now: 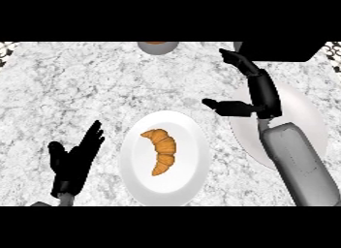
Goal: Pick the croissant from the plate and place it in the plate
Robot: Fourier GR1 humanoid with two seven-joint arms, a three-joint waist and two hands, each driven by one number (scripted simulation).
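Head view: croissant (161,151) lies on the white plate (191,133) in the middle of the marble counter (73,87), untouched. Second white plate (305,114) sits just right of it, mostly under the right forearm. Right hand (255,92) hangs over that second plate's left edge, fingers bent left at the knuckles, thumb sticking out left, holding nothing. Left hand (73,162) rests at lower left beside the croissant's plate, fingers spread and up. A bowl (158,47) is cut off at the top edge.

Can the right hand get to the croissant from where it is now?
Probably yes. The right hand is open above the grey plate, and only bare counter lies between it and the croissant on the white plate to its left.
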